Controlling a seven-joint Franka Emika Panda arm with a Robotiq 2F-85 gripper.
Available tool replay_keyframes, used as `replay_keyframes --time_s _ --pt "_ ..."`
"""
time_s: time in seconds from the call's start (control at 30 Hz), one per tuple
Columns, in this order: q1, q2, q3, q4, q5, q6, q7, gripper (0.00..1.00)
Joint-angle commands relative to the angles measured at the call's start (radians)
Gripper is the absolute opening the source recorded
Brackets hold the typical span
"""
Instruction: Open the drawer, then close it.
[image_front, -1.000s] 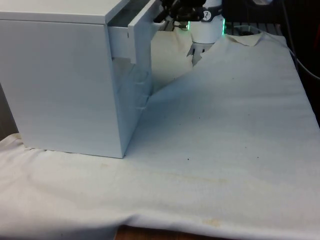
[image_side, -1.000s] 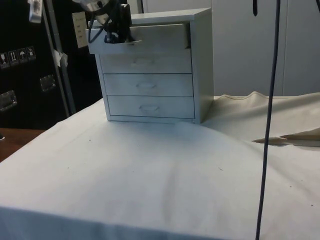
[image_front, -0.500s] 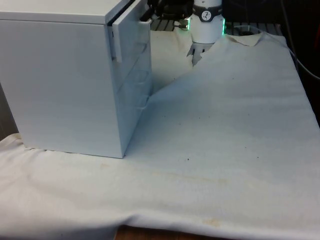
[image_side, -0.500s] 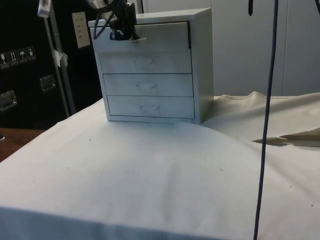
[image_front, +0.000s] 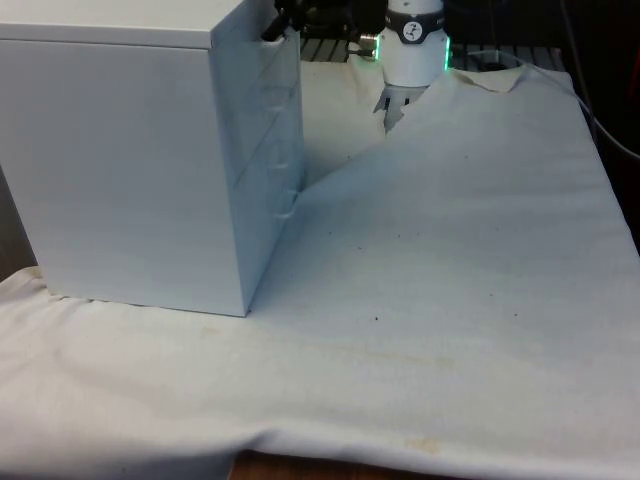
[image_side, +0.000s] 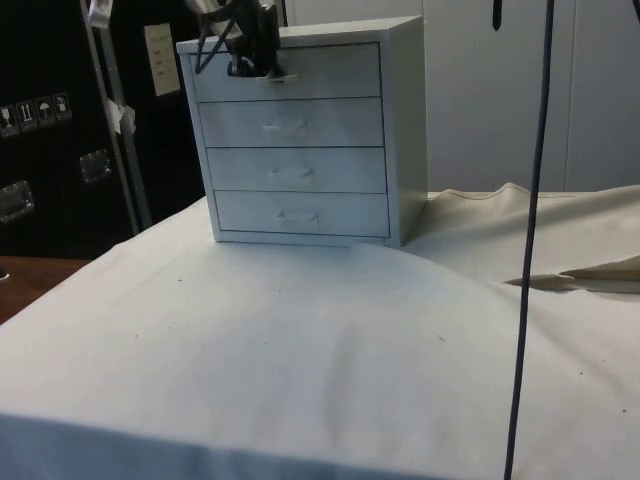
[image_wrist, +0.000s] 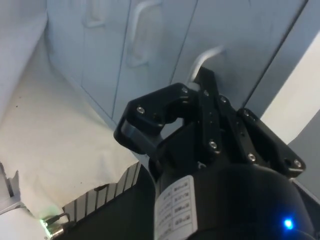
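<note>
I see the top drawer flush in the chest; my gripper is clamped on its handle, far end.

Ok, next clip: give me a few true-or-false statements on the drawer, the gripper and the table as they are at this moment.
1. The top drawer sits flush with the other three fronts. True.
2. The gripper is at the bottom drawer's handle. False: it is at the top drawer's handle.
3. The chest of drawers has four drawers. True.
4. The chest lies tipped on its side. False: it stands upright on the white cloth.
</note>
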Motion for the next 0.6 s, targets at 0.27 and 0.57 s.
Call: replay_keyframes --time_s 0.27,0.57 --pt "0.012 -0.002 0.001 -0.003 -0.003 -0.006 0.013 0.00" --pt "0.030 -0.009 0.005 0.008 0.000 -0.036 0.045 0.00"
